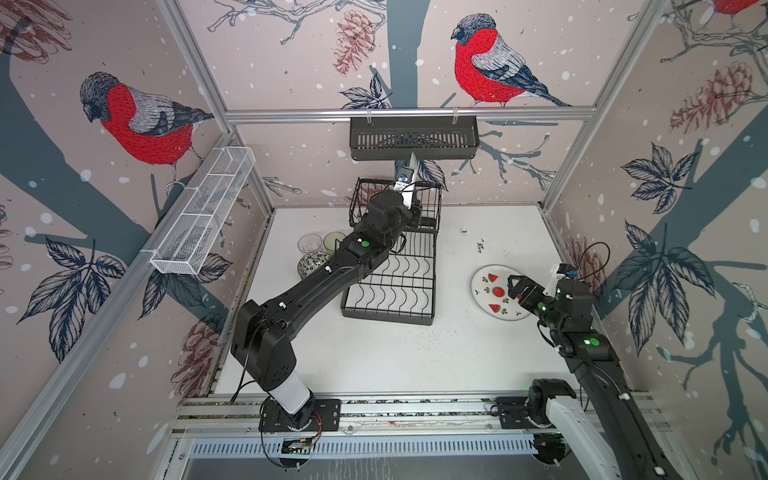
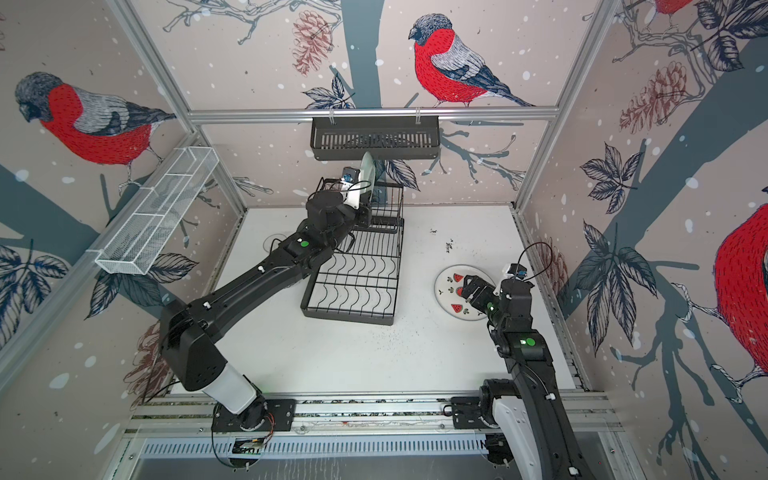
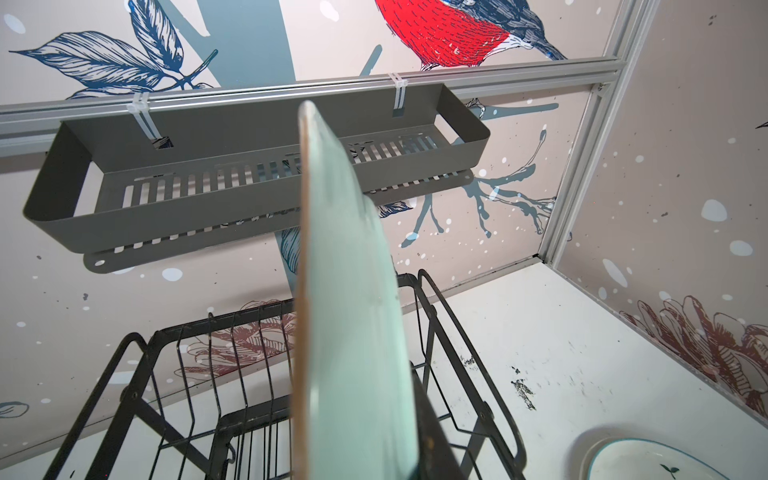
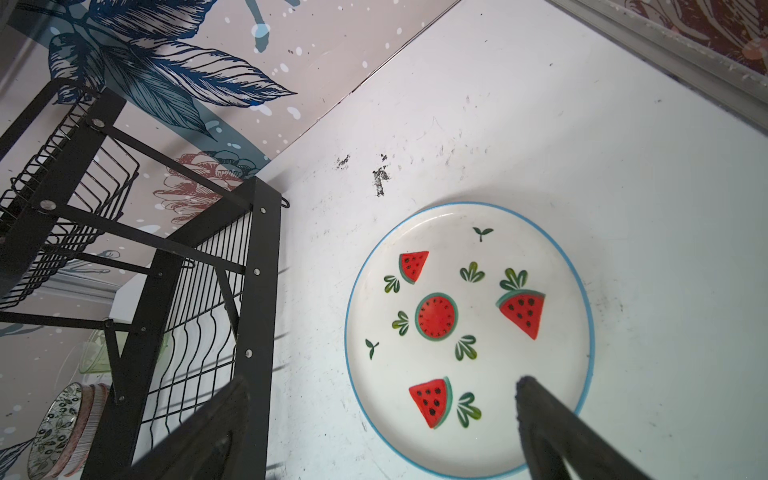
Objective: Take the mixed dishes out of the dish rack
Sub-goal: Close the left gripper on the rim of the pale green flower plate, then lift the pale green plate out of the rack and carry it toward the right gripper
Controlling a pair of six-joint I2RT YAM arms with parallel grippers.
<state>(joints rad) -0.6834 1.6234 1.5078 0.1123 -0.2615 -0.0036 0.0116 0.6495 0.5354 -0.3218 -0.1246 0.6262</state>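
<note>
My left gripper (image 3: 365, 451) is shut on the lower edge of a pale green plate (image 3: 349, 291), held upright and edge-on above the upper level of the black wire dish rack (image 1: 390, 286); in a top view the plate (image 2: 368, 168) stands just under the shelf basket. A white plate with watermelon pictures (image 1: 490, 291) lies flat on the table to the right of the rack. My right gripper (image 4: 380, 384) hangs open over its right edge, holding nothing. A clear glass (image 1: 309, 243), a green glass (image 1: 332, 240) and a patterned bowl (image 1: 311, 264) stand left of the rack, partly behind my left arm.
A slotted black shelf basket (image 1: 413, 137) hangs on the back rail, close above the held plate. A long white mesh basket (image 1: 203, 212) is fixed to the left wall. Patterned walls close in the white table (image 1: 415, 357) on three sides.
</note>
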